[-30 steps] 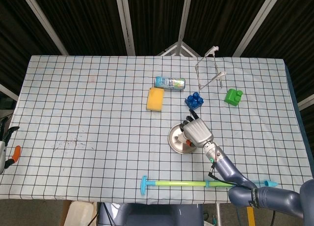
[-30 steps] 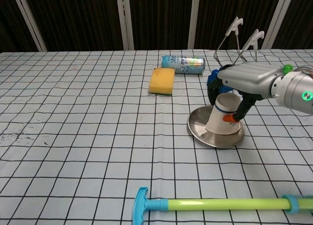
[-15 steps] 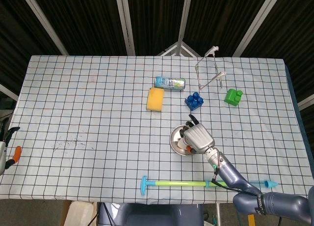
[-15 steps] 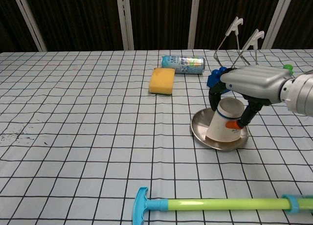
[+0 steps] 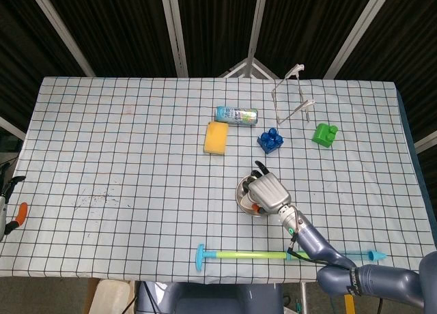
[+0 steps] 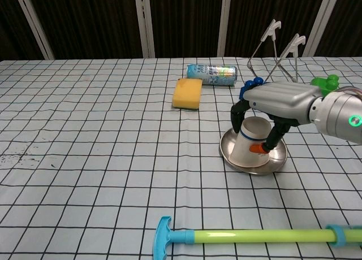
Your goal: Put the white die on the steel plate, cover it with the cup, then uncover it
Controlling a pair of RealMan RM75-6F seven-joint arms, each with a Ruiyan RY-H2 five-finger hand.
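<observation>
A white paper cup [image 6: 249, 144] stands mouth-down and slightly tilted on the steel plate [image 6: 227, 156], right of the table's centre. My right hand [image 6: 278, 99] reaches over it from the right, its fingers gripping both sides of the cup. In the head view, that right hand [image 5: 268, 190] covers most of the steel plate [image 5: 241, 194]. No white die shows in either view. My left hand [image 5: 8, 206] shows only as a sliver off the table's left edge, fingers apart and holding nothing.
Behind the plate lie a yellow sponge [image 6: 187, 94], a tipped can [image 6: 211, 74], a blue block [image 6: 246, 89], a green block [image 6: 323, 82] and a wire rack [image 6: 281, 50]. A long green stick with blue ends [image 6: 249, 236] lies along the front edge.
The right hand has slid the cup towards the front, so its mouth now sits nearer the plate's front edge, and it has shifted slightly left. The plate slid a little to the right.
</observation>
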